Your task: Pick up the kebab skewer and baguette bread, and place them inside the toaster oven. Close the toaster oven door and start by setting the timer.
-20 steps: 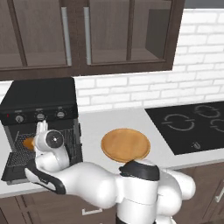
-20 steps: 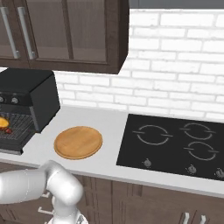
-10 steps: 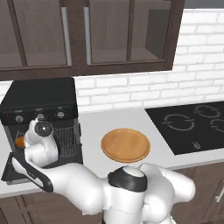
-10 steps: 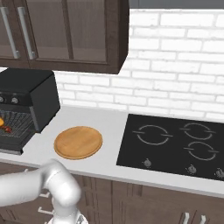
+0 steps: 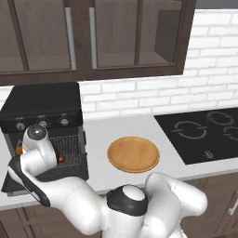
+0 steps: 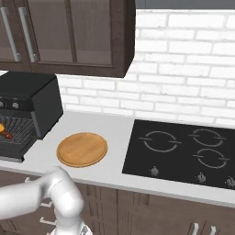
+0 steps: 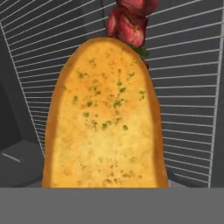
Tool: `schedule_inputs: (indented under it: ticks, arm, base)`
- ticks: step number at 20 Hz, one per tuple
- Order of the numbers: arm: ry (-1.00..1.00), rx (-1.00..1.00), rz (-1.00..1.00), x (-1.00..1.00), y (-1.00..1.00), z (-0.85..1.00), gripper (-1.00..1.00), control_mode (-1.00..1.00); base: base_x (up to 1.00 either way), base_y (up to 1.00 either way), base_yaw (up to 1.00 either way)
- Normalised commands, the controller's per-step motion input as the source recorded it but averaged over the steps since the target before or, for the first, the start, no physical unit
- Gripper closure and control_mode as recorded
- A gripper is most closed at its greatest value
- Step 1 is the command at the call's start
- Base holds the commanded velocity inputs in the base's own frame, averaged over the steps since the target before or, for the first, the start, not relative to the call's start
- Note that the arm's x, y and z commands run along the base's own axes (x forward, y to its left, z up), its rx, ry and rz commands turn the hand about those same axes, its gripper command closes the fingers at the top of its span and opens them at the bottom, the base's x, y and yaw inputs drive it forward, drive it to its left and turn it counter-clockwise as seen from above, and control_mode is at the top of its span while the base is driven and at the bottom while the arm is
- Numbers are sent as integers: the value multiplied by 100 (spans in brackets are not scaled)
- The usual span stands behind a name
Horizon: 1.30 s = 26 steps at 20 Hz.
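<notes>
The black toaster oven (image 5: 44, 104) stands at the counter's left end, and its door (image 5: 51, 173) hangs open and flat in front. My gripper (image 5: 29, 148) reaches into the oven mouth, its fingers hidden behind the hand. The golden baguette bread (image 7: 105, 118) sits right against the hand over the wire rack (image 7: 188, 87), and my gripper looks shut on its near end. Just beyond the bread's far tip, the kebab skewer (image 7: 129, 19) lies on the rack. From the right base view, the bread (image 6: 1, 127) and skewer (image 6: 8, 135) sit inside the toaster oven (image 6: 32, 98).
A round wooden plate (image 5: 133, 153) lies on the counter to the right of the oven. The black cooktop (image 5: 204, 132) fills the counter's right end. Dark cabinets (image 5: 93, 37) hang above. My arm's white body crosses the counter's front edge.
My hand has moved left across the oven front and further into the mouth, and the bread has gone with it. The skewer, plate and door stay where they were.
</notes>
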Motion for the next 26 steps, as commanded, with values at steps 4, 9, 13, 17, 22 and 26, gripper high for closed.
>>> schedule_inputs:
  ticks: [4, 9, 13, 17, 22, 26]
  arm:
    - [0, 0, -3, 0, 0, -3, -100, -100]
    - [-8, 0, 0, 0, 0, 20, -100, -100]
    - [-22, 0, 0, -12, 0, 41, -100, -100]
    - [-23, 0, 0, -24, 0, 42, -100, -100]
    - [-21, 0, 0, -22, 0, 44, -100, -100]
    - [-20, 0, 0, -27, 0, 50, -100, -100]
  base:
    - [0, 0, 0]
    - [0, 0, 0]
    - [0, 0, 0]
    - [0, 0, 0]
    - [0, 0, 0]
    - [0, 0, 0]
